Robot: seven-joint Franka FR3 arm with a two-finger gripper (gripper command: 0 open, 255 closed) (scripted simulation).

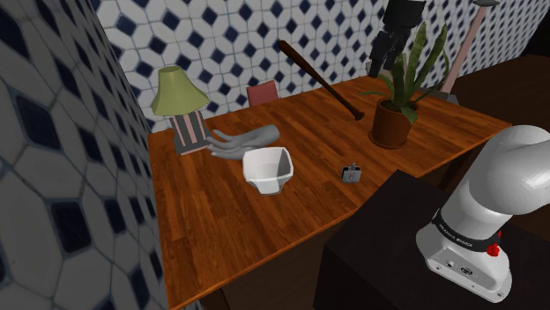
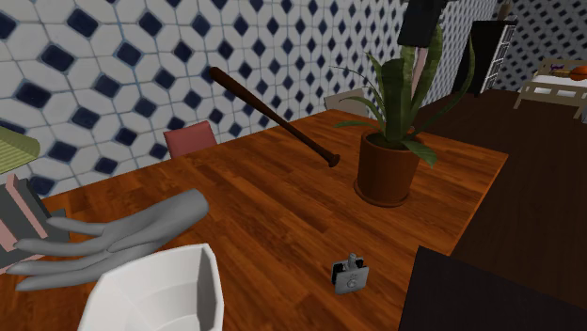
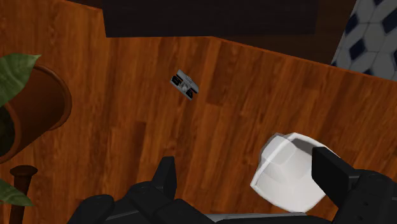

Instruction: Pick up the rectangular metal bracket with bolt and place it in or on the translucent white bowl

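My gripper (image 3: pixel 245 160) is spread wide, its two black fingers (image 3: pixel 167 179) standing well apart with nothing pinched between them. In the shoulder view it hangs high above the wooden table (image 1: pixel 264 220), over the leaves of the potted plant (image 1: pixel 401 84).

The metal bracket (image 1: pixel 352 173) lies on the table, a small grey piece with its bolt standing up from the top. It sits near the table's edge on my stand's (image 1: pixel 379 251) side, between the white bowl (image 1: pixel 267 167) and the plant's brown pot (image 1: pixel 390 125), and apart from both. In the shoulder view the bowl is to its left and the pot is up and to its right. Through my wrist camera the bracket (image 3: pixel 184 84) lies on bare wood out ahead of my fingers, untouched.

The bowl (image 3: pixel 289 173) stands upright with its opening up, its rim more squared than round, and I see nothing inside. In the wrist view one finger covers a part of its rim.

Behind the bowl in the shoulder view lies a grey hand-shaped figure (image 1: pixel 245 139), its fingers stretched along the table. Beside that figure stands a lamp (image 1: pixel 179 95) with a green shade and a striped base. A dark baseball bat (image 1: pixel 322 81) leans against the blue-and-white tiled wall (image 1: pixel 220 35), its narrow end resting on the table near the pot. A pinkish block (image 1: pixel 263 92) stands at the wall.
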